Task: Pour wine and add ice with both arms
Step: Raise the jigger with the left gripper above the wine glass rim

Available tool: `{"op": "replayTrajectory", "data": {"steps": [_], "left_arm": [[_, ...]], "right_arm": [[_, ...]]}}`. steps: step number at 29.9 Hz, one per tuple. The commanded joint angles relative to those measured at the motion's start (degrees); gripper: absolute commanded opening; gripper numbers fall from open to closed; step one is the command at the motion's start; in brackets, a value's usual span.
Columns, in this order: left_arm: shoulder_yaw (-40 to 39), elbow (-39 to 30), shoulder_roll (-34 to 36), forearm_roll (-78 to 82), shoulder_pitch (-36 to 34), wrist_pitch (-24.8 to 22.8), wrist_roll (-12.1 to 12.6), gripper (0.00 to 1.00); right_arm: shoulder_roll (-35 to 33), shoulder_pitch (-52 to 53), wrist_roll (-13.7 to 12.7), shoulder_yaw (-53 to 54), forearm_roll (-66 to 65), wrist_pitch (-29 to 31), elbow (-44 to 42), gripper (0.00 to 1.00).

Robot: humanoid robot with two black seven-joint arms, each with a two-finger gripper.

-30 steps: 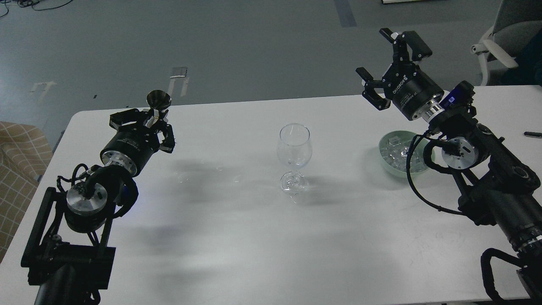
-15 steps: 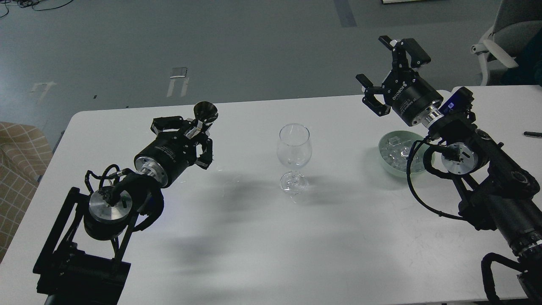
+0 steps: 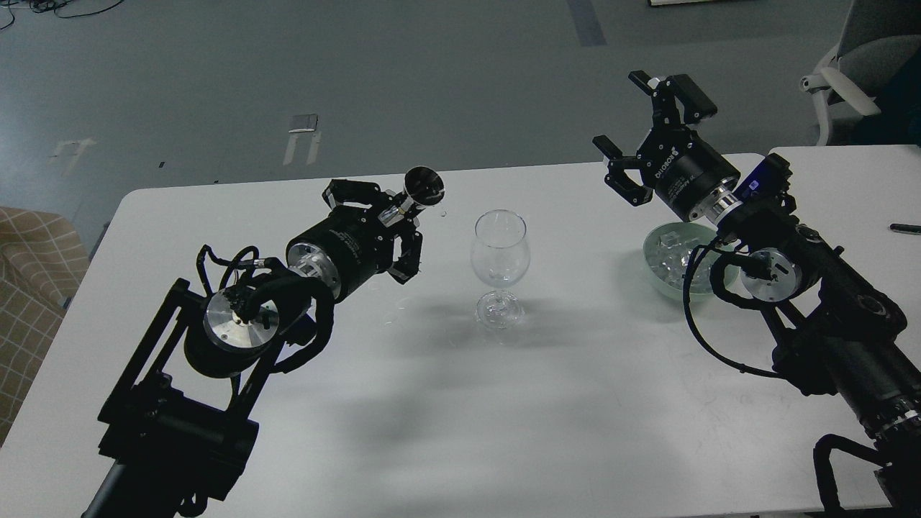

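Left gripper [image 3: 392,219] has swung right since the earlier frames, fingers clamped on a small dark cup [image 3: 424,185], now tilted just at 9 o'clock of the wine glass [image 3: 500,266]. Right gripper [image 3: 642,137] hangs spread wide, holding nothing, at 11 o'clock above the green bowl [image 3: 658,270] of ice [image 3: 673,253]. Can't tell if any wine is in the cup.

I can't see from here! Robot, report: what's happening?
Left gripper shut on small dark cup, beside wine glass. Right gripper open above ice. Nothing blocking glass.
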Motion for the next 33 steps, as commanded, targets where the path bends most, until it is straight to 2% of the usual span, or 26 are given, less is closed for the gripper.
{"op": "replayTrajectory", "data": {"steps": [1, 18, 33], "left_arm": [[2.37, 0.2, -0.13, 1.45, -1.15, 0.01, 0.38, 0.0], [5.01, 3.54, -3.38, 10.76, -5.45, 0.01, 0.38, 0.0], [5.98, 4.24, -3.47, 18.07, -5.63, 0.01, -1.29, 0.0]], "right_arm": [[0.01, -0.18, -0.02, -0.01, -0.01, 0.05, 0.03, 1.0], [0.89, -0.97, 0.07, -0.01, -0.62, -0.03, 0.64, 1.0], [1.85, -1.06, 0.07, -0.01, -1.24, -0.03, 0.64, 1.0]]}}
